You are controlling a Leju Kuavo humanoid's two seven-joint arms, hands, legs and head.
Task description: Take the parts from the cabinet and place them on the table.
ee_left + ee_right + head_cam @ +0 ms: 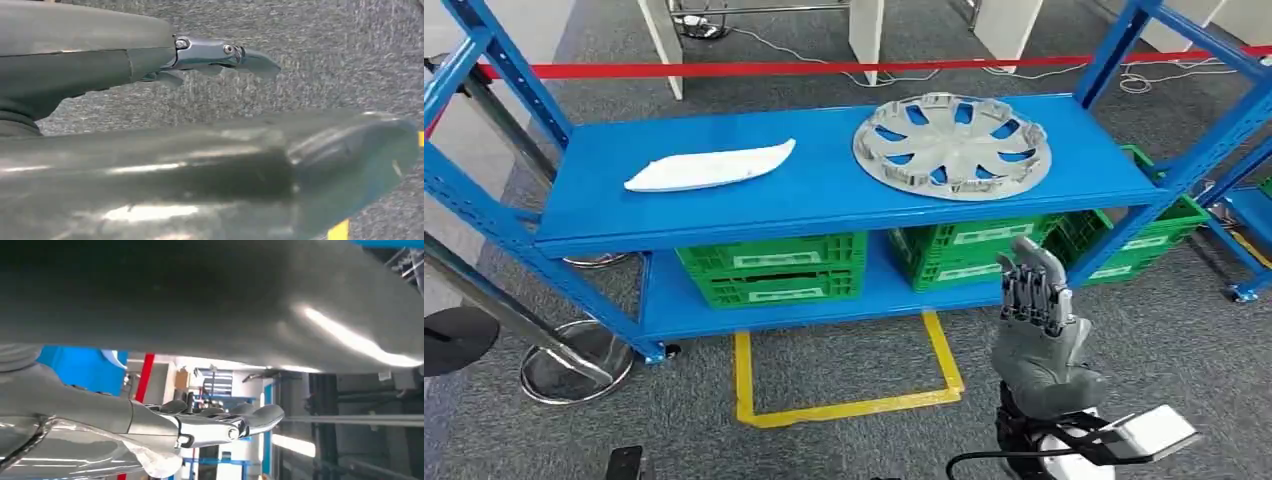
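On the top level of the blue shelf [824, 200] lie two parts: a long white curved panel [709, 166] on the left and a silver wheel cover [952, 145] on the right. My right hand [1039, 330] is raised in front of the shelf's lower right, below the wheel cover and apart from it, fingers stretched upward and holding nothing. The right wrist view has the same hand [150, 415] with straight fingers. My left hand [200, 165] hangs over grey carpet with its fingers extended and nothing in it.
Green crates [774, 268] [974, 250] fill the lower shelf, with another [1144, 235] at the right end. A yellow tape square [844, 400] marks the carpet before the shelf. A stanchion base [574, 360] stands at the left and a red barrier tape [824, 68] runs behind.
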